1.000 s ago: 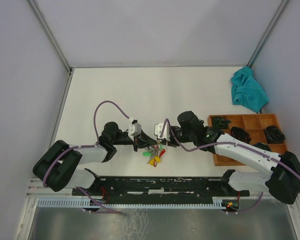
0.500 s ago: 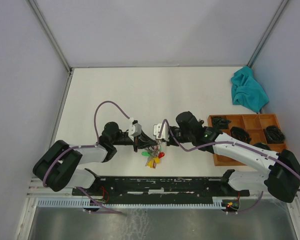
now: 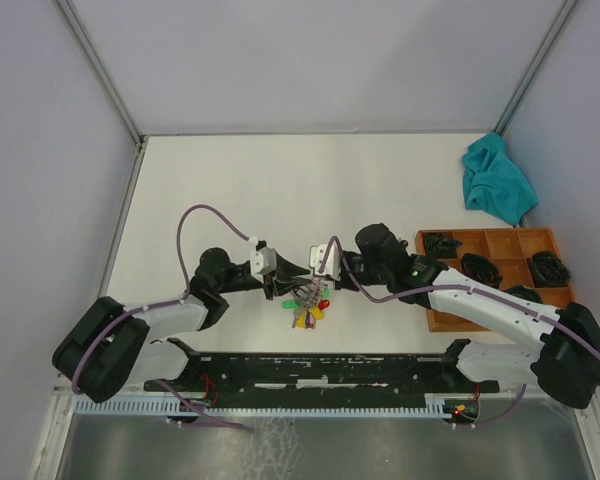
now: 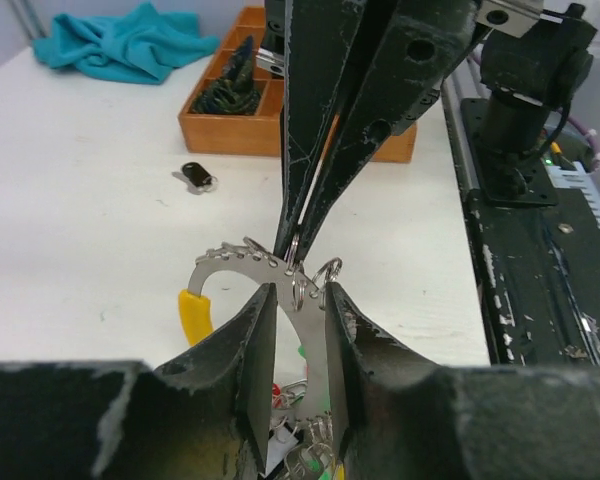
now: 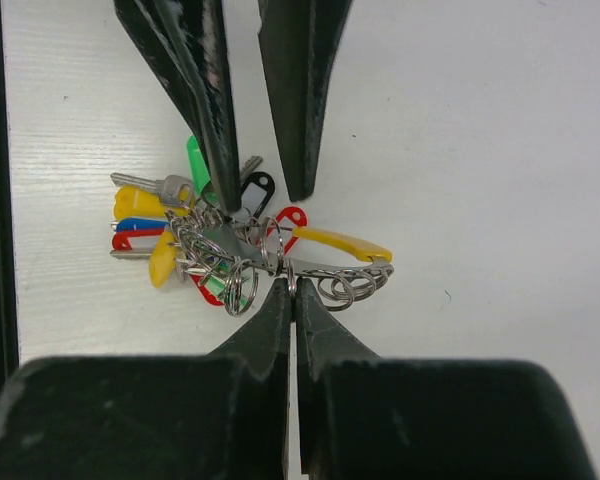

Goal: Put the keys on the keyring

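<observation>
Silvery metal of the keyring (image 5: 250, 255) is pinched tight by the closed right gripper (image 5: 292, 292), to the left of the wooden tray (image 4: 235, 137). The left gripper (image 4: 298, 325) is held partly open, its fingers set on either side of the ring. A black key (image 4: 197, 176) is seen lying on the table (image 4: 80, 220) near the tray.

My tally of the table
I count one keyring (image 5: 280, 262), one loose dark key (image 4: 197, 177), one tray (image 4: 242, 140), one cloth (image 3: 497, 180).
</observation>
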`<state>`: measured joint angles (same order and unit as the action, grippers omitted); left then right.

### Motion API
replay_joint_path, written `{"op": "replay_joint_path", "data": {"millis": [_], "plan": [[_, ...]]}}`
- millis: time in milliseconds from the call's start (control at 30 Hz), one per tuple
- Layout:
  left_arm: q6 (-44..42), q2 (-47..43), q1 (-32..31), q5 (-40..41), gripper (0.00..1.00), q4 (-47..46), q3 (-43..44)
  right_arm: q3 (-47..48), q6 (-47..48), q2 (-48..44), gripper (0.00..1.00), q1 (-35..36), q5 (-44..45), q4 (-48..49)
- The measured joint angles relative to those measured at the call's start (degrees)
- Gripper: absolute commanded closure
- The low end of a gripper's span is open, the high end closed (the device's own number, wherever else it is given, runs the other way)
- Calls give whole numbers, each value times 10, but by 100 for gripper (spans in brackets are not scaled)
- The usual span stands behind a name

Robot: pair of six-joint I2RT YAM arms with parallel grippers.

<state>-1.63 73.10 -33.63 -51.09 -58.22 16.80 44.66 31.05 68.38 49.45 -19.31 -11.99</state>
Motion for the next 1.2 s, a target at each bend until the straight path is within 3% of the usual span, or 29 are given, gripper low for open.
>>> {"op": "replay_joint_path", "data": {"millis": [233, 600, 933, 1200], "plan": [[-4, -52, 0, 104, 64, -21, -42, -17, -30, -7, 99, -41, -42, 46], [12, 3, 1, 170, 66, -26, -2, -21, -43, -3, 99, -57, -92, 75], [12, 31, -4, 131, 66, -30, 13, -22, -67, 3, 99, -77, -103, 108], [10, 19, -47, 91, 66, -44, -6, -33, -100, 19, 99, -96, -124, 157]]}}
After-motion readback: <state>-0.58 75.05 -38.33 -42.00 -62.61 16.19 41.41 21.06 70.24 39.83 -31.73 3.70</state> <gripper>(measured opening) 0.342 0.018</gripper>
